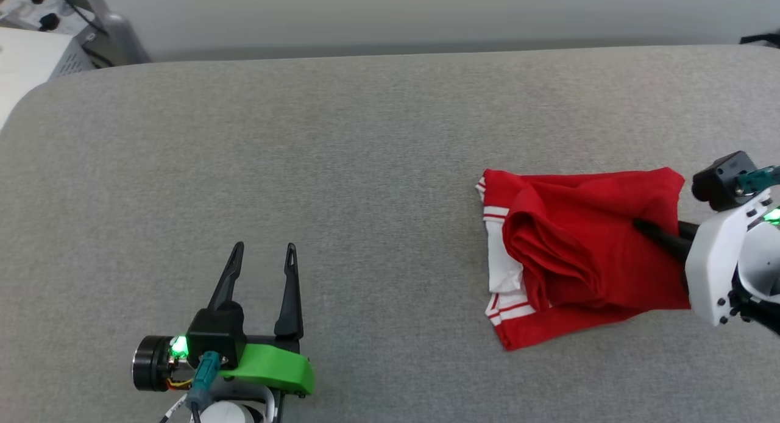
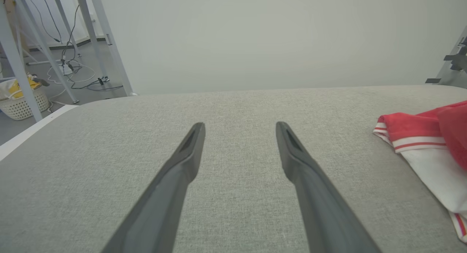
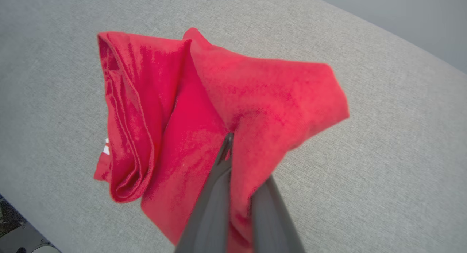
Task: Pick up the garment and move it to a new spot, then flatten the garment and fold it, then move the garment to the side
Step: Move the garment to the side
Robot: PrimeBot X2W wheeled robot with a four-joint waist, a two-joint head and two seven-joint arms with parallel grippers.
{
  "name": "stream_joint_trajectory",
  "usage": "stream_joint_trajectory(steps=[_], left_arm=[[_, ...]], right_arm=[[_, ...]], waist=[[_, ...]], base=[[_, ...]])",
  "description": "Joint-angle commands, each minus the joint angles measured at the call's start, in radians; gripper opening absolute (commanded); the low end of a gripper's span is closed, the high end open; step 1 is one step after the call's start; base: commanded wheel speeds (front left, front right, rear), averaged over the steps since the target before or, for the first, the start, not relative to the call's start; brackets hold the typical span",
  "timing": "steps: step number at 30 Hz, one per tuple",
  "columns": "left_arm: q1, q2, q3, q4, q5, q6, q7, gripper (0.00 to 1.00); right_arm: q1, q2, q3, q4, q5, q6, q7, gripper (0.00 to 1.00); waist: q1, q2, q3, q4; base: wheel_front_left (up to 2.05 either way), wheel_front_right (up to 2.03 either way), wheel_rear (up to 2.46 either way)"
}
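Bunched garment (image 1: 579, 258) at right of table (image 1: 365, 167), pinched by right gripper (image 1: 640, 225).
Its fingers (image 3: 215, 194) are closed on a red fold near the garment's right edge; left gripper (image 1: 263, 247) stands spread and empty, well apart to the left.

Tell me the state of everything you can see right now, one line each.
garment, bunched in loose folds on the table, one fold pinched by the right gripper
right gripper, shut on the garment
left gripper, open, holding nothing, above the table
basket, upright on the floor, something yellow inside
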Motion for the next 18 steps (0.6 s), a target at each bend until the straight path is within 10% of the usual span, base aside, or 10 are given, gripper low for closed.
stream_joint_trajectory(steps=[1,18], left_arm=[[-0.004,-0.004,0.002,-0.005,0.011,0.0,-0.006,1.0],[-0.108,0.026,0.006,-0.056,0.059,-0.029,-0.006,1.0]], right_arm=[[-0.024,-0.016,-0.008,-0.005,0.001,-0.001,0.0,0.0],[-0.165,-0.178,-0.117,0.203,0.005,-0.001,0.062,0.0]], waist=[[-0.0001,-0.0001,0.01,-0.083],[-0.0001,-0.0001,0.189,-0.132]], base=[[0.0,0.0,0.0],[0.0,0.0,0.0]])
